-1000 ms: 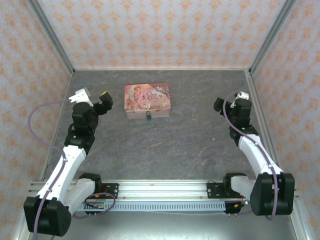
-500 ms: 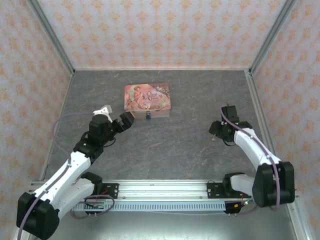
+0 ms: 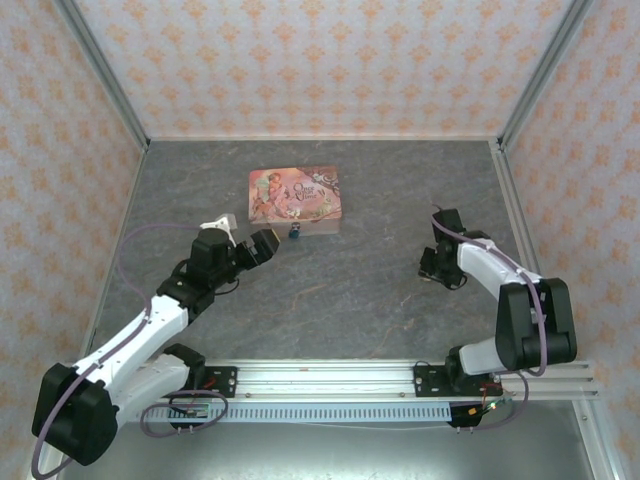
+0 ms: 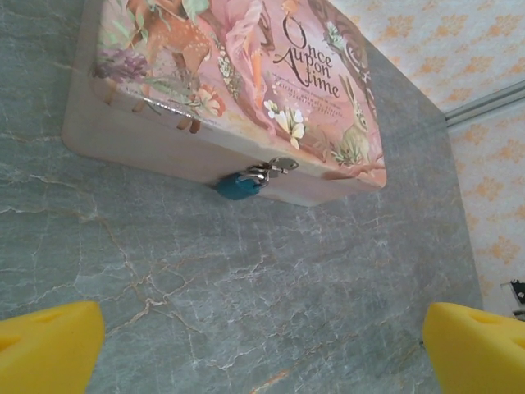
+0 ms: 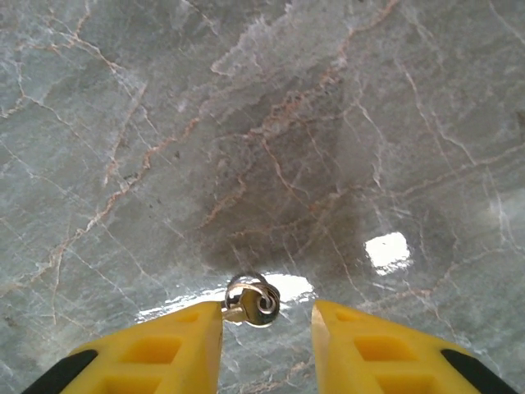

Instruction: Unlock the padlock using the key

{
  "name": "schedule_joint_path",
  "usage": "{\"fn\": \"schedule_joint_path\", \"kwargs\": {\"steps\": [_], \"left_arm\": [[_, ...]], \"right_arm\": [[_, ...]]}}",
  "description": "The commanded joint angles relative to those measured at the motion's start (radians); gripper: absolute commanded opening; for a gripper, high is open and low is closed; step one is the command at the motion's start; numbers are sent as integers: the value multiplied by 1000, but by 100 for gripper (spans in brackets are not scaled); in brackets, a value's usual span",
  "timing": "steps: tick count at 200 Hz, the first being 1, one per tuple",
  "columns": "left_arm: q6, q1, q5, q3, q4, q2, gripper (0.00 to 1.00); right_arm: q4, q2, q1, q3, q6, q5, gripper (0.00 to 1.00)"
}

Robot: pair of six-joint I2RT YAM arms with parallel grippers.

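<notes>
Half the key [image 5: 248, 301] hides under a finger; right gripper [image 5: 267, 318] narrow around it, one finger touching. Left gripper [image 4: 262, 341] wide, facing padlock [image 4: 239, 187].

Pink tin [image 3: 295, 197] (illustrated lid), grey marble table [image 3: 350, 290], patterned walls [image 3: 320, 60]

The key [image 5: 250, 301] hides its blade (ring visible) behind the jaws.
</notes>
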Motion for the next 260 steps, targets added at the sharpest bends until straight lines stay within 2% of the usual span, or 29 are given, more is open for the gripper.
{"fn": "schedule_joint_path", "kwargs": {"steps": [1,132,174,212,235,260], "left_arm": [[-2,-16,-9,33,28,12,100],[6,-26,-23,34,10,5,100],[10,-27,-34,31,-3,-10,100],[11,-28,-35,32,-8,-12,100],[2,-27,-29,35,-2,-12,100],[-22,-28,-16,41,8,-11,100]], "right_arm": [[-16,26,1,34,-19,-4,32],[-24,107,1,24,-12,-48,29],[-26,103,2,18,-7,-64,18],[-16,73,1,8,5,-78,4],[5,34,1,-8,26,-97,0],[49,-20,1,-40,71,-142,0]]}}
